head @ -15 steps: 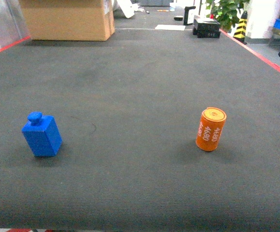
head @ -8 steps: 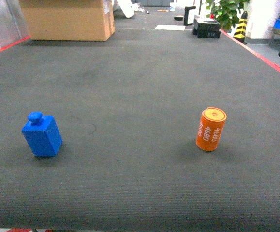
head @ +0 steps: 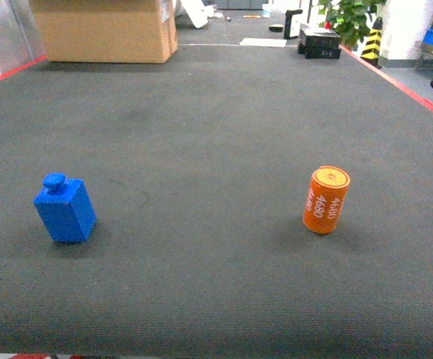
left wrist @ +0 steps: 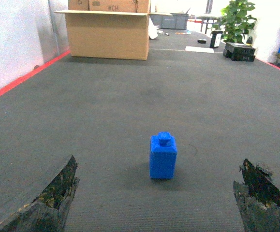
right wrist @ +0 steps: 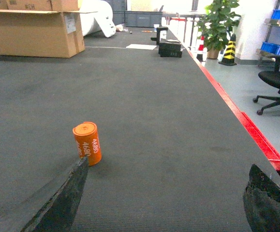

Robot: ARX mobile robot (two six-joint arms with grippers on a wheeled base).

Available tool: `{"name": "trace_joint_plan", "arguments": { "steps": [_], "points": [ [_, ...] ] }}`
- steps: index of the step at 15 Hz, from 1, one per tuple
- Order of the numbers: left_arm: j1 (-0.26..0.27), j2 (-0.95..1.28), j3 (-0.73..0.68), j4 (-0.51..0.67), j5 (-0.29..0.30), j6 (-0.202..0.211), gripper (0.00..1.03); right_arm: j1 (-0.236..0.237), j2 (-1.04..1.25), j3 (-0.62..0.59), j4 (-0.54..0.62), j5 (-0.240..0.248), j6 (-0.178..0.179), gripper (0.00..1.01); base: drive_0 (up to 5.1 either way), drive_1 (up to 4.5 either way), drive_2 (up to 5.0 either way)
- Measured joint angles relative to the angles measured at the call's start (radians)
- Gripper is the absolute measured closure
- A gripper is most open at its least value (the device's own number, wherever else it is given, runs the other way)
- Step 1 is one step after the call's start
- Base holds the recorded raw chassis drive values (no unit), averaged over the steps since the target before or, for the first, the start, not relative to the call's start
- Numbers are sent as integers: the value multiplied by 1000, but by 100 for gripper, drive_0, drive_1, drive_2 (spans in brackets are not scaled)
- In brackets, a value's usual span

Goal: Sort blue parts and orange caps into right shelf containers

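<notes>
Nothing sorted yet: you've got the grey mat (head: 216,134) with blue part (head: 65,209) standing left and orange cap (head: 326,200) right, well apart. Left gripper (left wrist: 156,193) and right gripper (right wrist: 164,193) both spread wide, empty. Blue shelf containers visible.

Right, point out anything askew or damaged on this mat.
Nothing is spilled or broken. The blue part and the orange cap both stand upright and well apart on the dark mat; only the finger pads look worn and flaky.
</notes>
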Motion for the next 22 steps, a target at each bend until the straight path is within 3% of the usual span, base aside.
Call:
{"name": "trace_joint_plan", "arguments": {
  "steps": [15,16,17,18,19,20,21,22],
  "points": [
    [0,0,0,0,0,0,5,0,0,0,0,0,0,3,0,0,0],
    [-21,14,12,-50,-65,-8,5,1,1,0,-3,4,0,3,0,0,0],
    [-103,97,31,-54,-211,-26,5,60,40,21,-72,141,15,3,0,0,0],
    [-205,272,42,79,-364,-36,5,193,224,42,24,367,31,3,0,0,0],
    [-227,378,44,189,-413,-46,5,255,327,52,120,472,36,3,0,0,0],
    [-227,507,60,312,-438,-47,5,296,439,72,229,532,45,3,0,0,0],
    [-231,708,116,494,-427,-48,5,338,608,119,377,544,53,3,0,0,0],
    [-234,900,190,650,-393,-48,5,372,797,186,535,523,64,3,0,0,0]
  ]
}}
